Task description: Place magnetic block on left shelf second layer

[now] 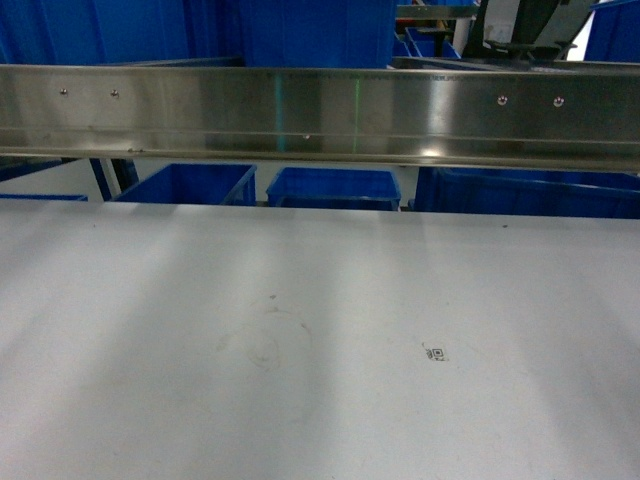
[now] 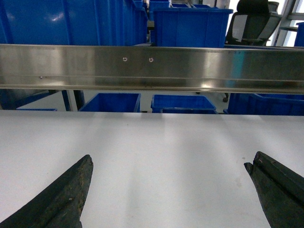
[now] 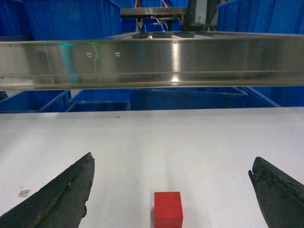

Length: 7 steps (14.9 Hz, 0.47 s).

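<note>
Right now we are parked at the white table (image 1: 300,330) with both arms low and level, so each wrist camera looks across the tabletop toward the steel rail (image 1: 320,115) that runs over its far edge. The red block (image 3: 168,209) sits on the table directly ahead of our right gripper (image 3: 171,190), between the two dark fingers and near the bottom of that view — lined up, we judge, so the arm can simply push forward and close on it. Its jaws are spread wide with nothing between them yet; neither finger touches the block. Our left gripper (image 2: 168,190) is likewise spread wide and empty, over bare table, out of the way, since the right arm has the shorter reach.

From the head camera the block does not show at all — it probably lies below the bottom of that picture. Behind the rail stand blue crates (image 1: 330,187), some low on the floor and some higher up, and an office chair (image 2: 251,21) shows at the far right. We cannot pick out the left shelf from here, so the pick comes first and the drive to the shelf after.
</note>
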{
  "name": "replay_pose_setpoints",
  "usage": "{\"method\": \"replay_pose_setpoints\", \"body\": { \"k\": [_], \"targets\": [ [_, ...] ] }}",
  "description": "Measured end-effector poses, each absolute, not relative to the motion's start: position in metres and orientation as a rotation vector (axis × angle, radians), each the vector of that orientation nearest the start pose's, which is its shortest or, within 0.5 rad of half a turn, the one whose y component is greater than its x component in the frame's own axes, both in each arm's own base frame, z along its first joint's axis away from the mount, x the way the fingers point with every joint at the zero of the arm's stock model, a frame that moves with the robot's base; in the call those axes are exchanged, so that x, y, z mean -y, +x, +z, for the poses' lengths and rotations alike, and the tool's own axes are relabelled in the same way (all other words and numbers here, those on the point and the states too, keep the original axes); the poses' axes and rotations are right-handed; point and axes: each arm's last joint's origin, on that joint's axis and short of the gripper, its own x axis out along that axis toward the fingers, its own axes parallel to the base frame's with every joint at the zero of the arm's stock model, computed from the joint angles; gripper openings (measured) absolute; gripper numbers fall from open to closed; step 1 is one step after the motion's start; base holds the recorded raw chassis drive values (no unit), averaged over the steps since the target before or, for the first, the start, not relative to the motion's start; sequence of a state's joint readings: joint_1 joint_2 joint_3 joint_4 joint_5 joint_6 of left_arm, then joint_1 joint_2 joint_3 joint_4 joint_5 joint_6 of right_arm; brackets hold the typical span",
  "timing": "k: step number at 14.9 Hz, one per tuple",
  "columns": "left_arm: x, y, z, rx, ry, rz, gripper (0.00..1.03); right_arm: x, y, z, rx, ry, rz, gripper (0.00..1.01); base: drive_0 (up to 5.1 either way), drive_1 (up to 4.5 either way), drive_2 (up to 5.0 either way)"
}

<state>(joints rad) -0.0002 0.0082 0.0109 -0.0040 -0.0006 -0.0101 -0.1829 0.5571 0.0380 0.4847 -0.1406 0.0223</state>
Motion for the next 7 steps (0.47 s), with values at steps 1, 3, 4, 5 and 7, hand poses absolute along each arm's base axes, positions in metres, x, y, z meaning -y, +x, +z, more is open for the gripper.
{"method": "replay_pose_setpoints", "body": {
  "k": [1,3,4,5,7],
  "targets": [
    [0.000,0.098,0.166,-0.001,-0.010,0.000,0.98,0.034,0.160,0.184,-0.040,0.031,-0.043,0.98,0.0,0.00,0.0],
    [0.000,0.098,0.166,-0.001,-0.010,0.000,0.98,0.062,0.220,0.208,-0.099,0.026,-0.010,0.98,0.0,0.00,0.0],
    [0.000,0.098,0.166,-0.002,-0.010,0.000,0.98,0.071,0.243,0.198,-0.194,0.043,0.025,0.98,0.0,0.00,0.0],
    [0.000,0.098,0.166,-0.001,-0.010,0.000,0.98,0.075,0.258,0.185,-0.282,0.061,0.049,0.98,0.0,0.00,0.0],
    [0.000,0.098,0.166,-0.001,-0.010,0.000,0.98,0.077,0.278,0.157,-0.440,0.075,0.127,0.98,0.0,0.00,0.0]
  ]
}}
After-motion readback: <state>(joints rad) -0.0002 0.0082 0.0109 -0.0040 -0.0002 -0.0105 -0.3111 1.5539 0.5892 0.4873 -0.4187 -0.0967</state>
